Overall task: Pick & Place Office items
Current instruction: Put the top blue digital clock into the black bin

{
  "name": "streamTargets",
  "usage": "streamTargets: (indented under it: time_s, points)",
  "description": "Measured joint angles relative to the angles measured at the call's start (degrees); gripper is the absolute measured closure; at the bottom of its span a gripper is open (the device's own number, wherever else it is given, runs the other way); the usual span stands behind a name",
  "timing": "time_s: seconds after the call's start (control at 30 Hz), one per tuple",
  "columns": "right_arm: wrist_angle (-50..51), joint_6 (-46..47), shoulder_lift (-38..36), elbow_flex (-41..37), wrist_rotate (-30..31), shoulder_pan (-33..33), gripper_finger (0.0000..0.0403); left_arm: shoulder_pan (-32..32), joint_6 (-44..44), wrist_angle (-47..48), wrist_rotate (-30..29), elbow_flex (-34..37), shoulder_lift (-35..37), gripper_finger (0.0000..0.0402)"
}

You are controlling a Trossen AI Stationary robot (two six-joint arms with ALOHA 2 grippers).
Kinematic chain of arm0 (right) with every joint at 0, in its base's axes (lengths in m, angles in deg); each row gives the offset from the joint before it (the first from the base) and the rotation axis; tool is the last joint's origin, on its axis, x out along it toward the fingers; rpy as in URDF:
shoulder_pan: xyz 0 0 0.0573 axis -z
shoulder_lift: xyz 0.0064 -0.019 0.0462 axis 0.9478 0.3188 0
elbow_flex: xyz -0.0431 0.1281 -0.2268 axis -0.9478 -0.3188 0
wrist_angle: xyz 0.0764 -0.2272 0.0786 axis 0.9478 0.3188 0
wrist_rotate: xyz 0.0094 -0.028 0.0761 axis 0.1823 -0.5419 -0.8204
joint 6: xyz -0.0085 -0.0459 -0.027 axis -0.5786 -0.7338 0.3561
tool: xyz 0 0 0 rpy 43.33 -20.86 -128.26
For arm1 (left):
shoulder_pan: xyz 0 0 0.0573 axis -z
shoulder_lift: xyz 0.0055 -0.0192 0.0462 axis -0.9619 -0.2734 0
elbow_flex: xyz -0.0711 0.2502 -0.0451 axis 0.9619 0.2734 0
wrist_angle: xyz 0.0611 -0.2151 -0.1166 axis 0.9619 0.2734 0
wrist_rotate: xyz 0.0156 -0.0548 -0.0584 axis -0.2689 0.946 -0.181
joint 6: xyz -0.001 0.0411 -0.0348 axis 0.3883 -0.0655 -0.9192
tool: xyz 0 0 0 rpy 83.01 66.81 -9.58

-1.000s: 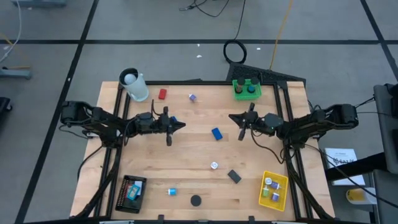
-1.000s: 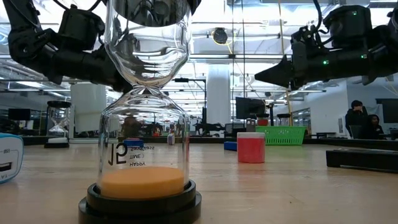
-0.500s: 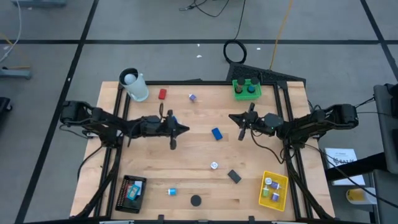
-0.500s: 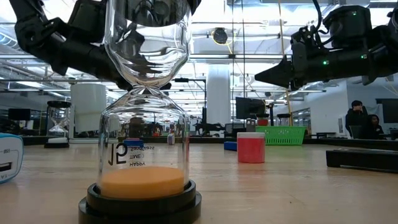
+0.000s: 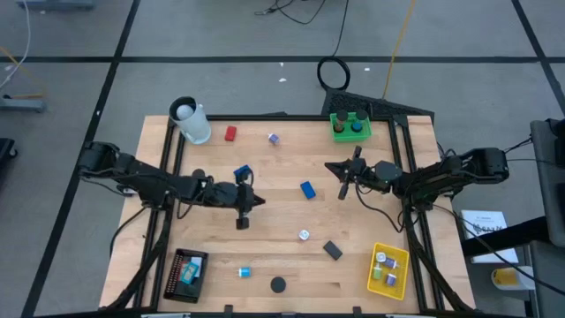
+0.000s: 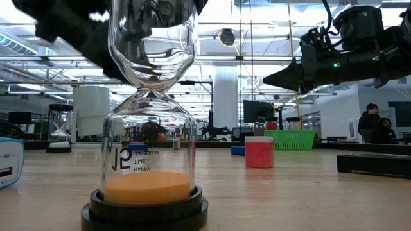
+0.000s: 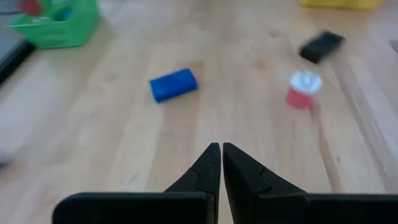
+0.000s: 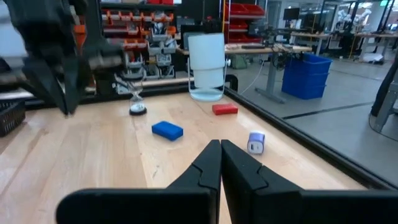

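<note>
Small office pieces lie scattered on the wooden table: two blue blocks (image 5: 307, 189) (image 7: 173, 84), a red block (image 5: 230, 133), a black block (image 5: 332, 250), a red-and-white piece (image 7: 303, 90), a blue-topped piece (image 5: 242, 173) and a dark round disc (image 5: 278, 284). My left gripper (image 5: 260, 200) (image 7: 221, 149) is shut, hovering left of the right-hand blue block and touching nothing. My right gripper (image 5: 329, 166) (image 8: 219, 145) is also shut, held above the table to the right of that block.
A green tray (image 5: 350, 125) stands at the far edge, a yellow tray (image 5: 388, 270) near right and a black mesh tray (image 5: 186, 272) near left, each holding pieces. A white cup (image 5: 192, 124) is far left. An hourglass (image 6: 149, 128) stands close to the low camera.
My left gripper has moved toward the table's near edge and slightly right, away from the left-hand blue block, which now shows more. My right arm has kept still.
</note>
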Motion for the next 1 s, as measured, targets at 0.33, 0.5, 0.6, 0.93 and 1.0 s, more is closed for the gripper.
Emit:
streamTargets:
  time_s: [0.33, 0.5, 0.6, 0.93, 1.0]
  points:
    - [1.1, 0.0, 0.0, 0.0, 0.0, 0.0, 0.0399, 1.5, -16.7, 36.4, -6.4, -11.3, 2.0, 0.0375]
    - [1.1, 0.0, 0.0, 0.0, 0.0, 0.0, 0.0399, -5.1, -16.7, 39.4, 0.0, -12.4, 2.0, 0.0344]
    - [1.1, 0.0, 0.0, 0.0, 0.0, 0.0, 0.0399, -9.2, -14.9, 39.3, 0.5, -12.8, 2.0, 0.0303]
    - [1.0, 0.0, 0.0, 0.0, 0.0, 0.0, 0.0399, -19.8, -13.4, 40.1, 1.1, -12.8, 0.8, 0.0147]
    - [1.1, 0.0, 0.0, 0.0, 0.0, 0.0, 0.0398, -21.4, -12.6, 40.3, 2.1, -12.8, -0.8, 0.0123]
